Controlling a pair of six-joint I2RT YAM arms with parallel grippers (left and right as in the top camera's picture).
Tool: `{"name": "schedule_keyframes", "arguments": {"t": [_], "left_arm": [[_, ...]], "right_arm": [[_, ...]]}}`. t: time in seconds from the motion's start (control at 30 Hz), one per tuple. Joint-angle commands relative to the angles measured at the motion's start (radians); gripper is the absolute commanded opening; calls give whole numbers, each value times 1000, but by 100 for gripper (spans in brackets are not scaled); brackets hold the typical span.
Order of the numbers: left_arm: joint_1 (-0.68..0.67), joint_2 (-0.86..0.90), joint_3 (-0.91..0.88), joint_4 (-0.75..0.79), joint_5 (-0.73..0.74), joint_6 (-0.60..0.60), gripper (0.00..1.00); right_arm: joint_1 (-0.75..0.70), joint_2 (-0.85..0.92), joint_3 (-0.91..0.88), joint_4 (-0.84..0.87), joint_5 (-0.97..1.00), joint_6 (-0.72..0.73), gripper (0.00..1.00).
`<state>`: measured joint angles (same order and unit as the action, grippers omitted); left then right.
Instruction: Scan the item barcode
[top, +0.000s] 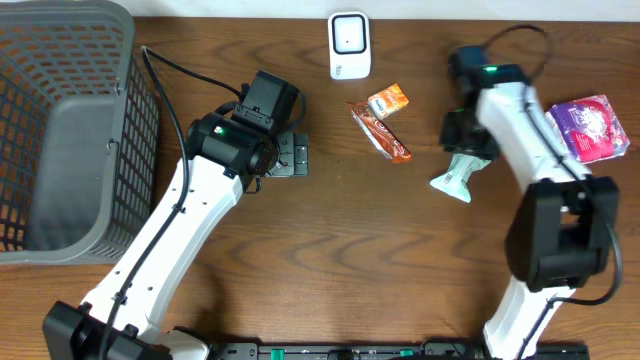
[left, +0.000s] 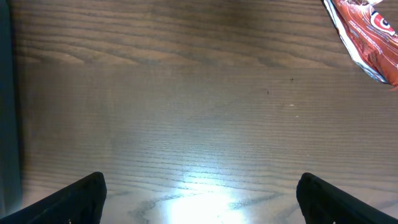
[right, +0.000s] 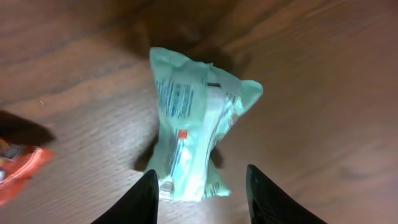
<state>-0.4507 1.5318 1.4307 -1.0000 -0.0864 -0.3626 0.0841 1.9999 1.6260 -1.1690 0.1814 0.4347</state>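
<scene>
A pale green crumpled packet (top: 453, 181) (right: 196, 124) lies on the wooden table, right of centre, printed side up. My right gripper (top: 470, 156) (right: 200, 175) hangs over its near end, open, one finger on each side. The left finger is close against the wrapper and the right finger stands apart from it. A white scanner (top: 349, 45) stands at the table's far edge. My left gripper (top: 291, 155) (left: 202, 183) is wide open over bare wood with nothing between its fingers.
A red-orange wrapper (top: 381, 132) (left: 367, 37) (right: 15, 168) and a small orange pack (top: 388, 101) lie between the scanner and the green packet. A purple bag (top: 590, 127) sits at the right edge. A grey basket (top: 60, 130) fills the left side.
</scene>
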Motion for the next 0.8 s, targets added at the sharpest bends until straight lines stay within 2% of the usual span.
{"name": "schedule_keyframes", "arguments": {"t": [0.0,0.23,0.4,0.57,0.73,0.77], "left_arm": [[0,0,-2,-6,-19,-5,98],[0,0,-2,-5,-19,-5,98],[0,0,-2,-5,-19,-5,98],[0,0,-2,-6,-19,-5,98],[0,0,-2,-6,-19,-5,98],[0,0,-2,-6,-19,-5,98]], "right_arm": [[-159,-8,-7,7,-446,-225,42],[-337,-8,-88,28,-811,-407,47],[-384,-8,-293,237,-1025,-430,51],[-385,-8,-505,533,-1025,-309,53],[-386,-8,-586,685,-1025,-260,54],[-385,-8,-595,702,-1025,-256,50]]}}
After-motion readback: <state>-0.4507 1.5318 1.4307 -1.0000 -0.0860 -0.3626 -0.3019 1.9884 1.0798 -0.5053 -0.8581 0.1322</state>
